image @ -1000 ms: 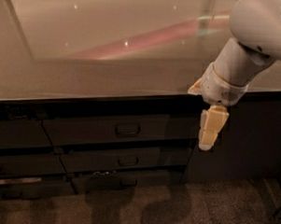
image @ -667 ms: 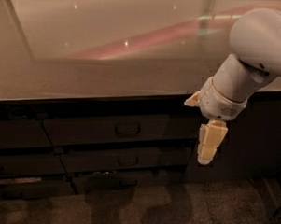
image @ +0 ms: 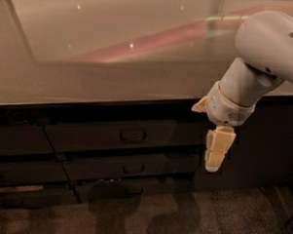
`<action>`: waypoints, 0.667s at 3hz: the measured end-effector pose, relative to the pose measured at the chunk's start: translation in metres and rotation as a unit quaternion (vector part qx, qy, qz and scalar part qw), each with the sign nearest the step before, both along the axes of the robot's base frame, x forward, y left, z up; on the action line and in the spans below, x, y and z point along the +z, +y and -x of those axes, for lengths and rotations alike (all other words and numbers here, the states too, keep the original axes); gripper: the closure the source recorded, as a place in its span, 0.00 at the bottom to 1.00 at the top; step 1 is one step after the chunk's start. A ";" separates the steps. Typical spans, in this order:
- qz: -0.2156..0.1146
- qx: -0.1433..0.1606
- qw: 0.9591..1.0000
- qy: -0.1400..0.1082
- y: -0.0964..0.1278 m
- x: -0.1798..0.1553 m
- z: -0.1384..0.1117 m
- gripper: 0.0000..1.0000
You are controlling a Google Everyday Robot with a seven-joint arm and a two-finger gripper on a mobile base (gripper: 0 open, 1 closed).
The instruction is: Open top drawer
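Note:
The top drawer (image: 87, 136) is a long dark front just under the counter edge, with a small dark bar handle (image: 132, 136) at its centre. It sits flush with the fronts around it. My gripper (image: 214, 163) hangs pointing down from the white arm (image: 266, 51). It is to the right of the drawer front, near its right end and about level with it. It is well right of the handle and holds nothing that I can see.
A wide glossy countertop (image: 114, 78) overhangs the drawers. Two more drawers with similar handles (image: 133, 168) (image: 128, 190) lie below the top one. Narrower dark fronts (image: 16, 140) are at the left and a dark cabinet panel (image: 267, 143) at the right. Carpet floor (image: 156, 217) lies below.
My gripper has come down from the counter edge to the level of the top drawer front and drifted slightly left. The drawer has not moved.

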State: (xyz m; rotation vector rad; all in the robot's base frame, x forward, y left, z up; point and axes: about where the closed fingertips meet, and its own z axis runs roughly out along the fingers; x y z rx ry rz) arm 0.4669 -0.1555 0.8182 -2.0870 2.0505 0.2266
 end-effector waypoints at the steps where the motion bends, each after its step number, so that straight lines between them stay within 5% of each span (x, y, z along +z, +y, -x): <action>1: 0.060 -0.017 0.998 -0.003 0.004 -0.010 -0.004 0.00; 2: 0.130 -0.061 0.990 -0.005 -0.005 -0.021 -0.013 0.00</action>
